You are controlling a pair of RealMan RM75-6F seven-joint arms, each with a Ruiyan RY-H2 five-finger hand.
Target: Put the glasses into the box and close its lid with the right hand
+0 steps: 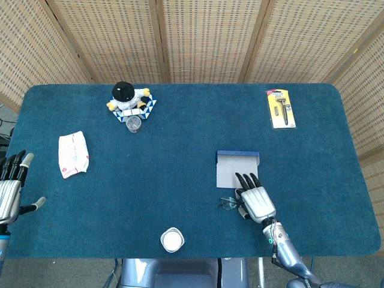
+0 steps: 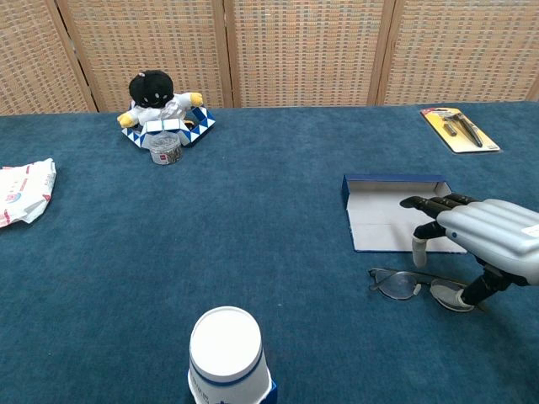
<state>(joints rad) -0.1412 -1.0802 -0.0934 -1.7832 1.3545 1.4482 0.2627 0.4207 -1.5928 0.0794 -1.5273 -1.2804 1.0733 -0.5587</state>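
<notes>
Lower right of the head view, the right robot hand (image 1: pixel 256 201) is lowered palm-down to the thin dark-framed glasses (image 2: pixel 421 285), fingers spread and holding nothing. The glasses lie on the blue-carpeted table (image 1: pixel 180 180), just below the flat open blue-and-white box (image 1: pixel 236 168). The left robot hand (image 1: pixel 11 191), also empty with fingers apart, sits at the far left edge.

Both views are bright and evenly lit from above, shadows on the blue counter (image 1: pixel 180 180) are faint and soft, focus is sharp throughout, with no glare and slight wide-angle bending at the edges.
</notes>
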